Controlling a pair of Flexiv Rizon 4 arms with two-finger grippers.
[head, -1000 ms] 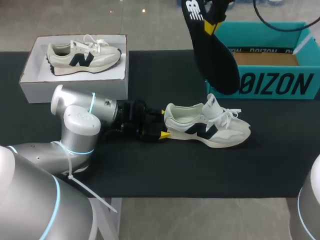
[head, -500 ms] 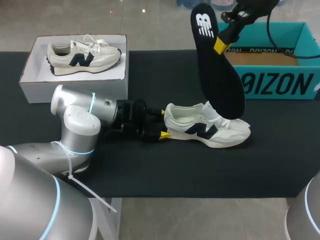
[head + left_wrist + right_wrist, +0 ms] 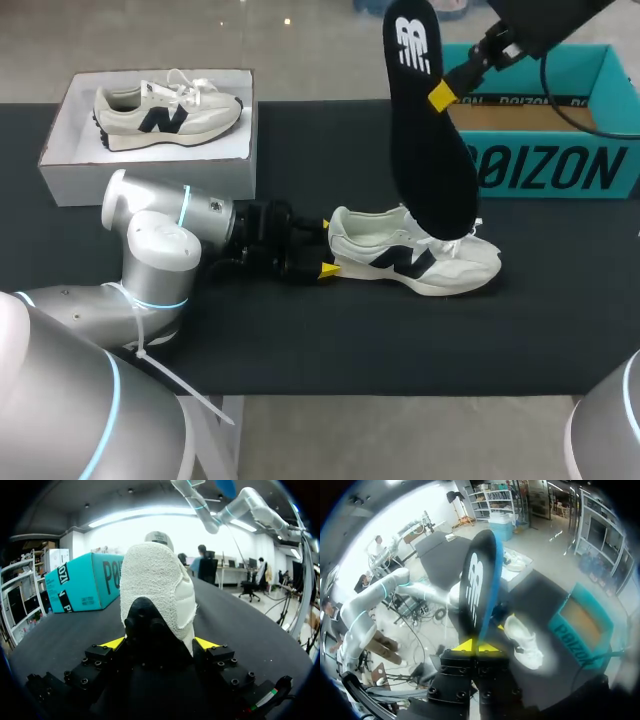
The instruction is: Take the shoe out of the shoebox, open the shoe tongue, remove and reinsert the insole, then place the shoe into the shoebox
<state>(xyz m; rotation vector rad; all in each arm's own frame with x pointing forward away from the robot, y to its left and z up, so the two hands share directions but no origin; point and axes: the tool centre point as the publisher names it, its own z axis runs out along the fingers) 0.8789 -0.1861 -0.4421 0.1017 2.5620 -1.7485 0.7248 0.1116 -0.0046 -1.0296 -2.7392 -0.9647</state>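
Head view: right pincer (image 3: 440, 97) grips insole (image 3: 432, 165)

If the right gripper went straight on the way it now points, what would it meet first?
Probably the white shoe on the table: the right gripper points down at it, and the insole it holds would touch first. Depth is unclear.

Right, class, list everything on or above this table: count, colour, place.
cream and navy laced sneaker: one, on the mat's middle
matching second sneaker: one, same colours, in white shoebox
black foam insole: one, held above the middle sneaker
white cardboard shoebox: one, far left
teal cardboard shoebox: one, open, far right
black table mat: one, underneath
left gripper: one, yellow-tipped, shut on that sneaker's heel
right gripper: one, yellow-tipped, shut on the insole
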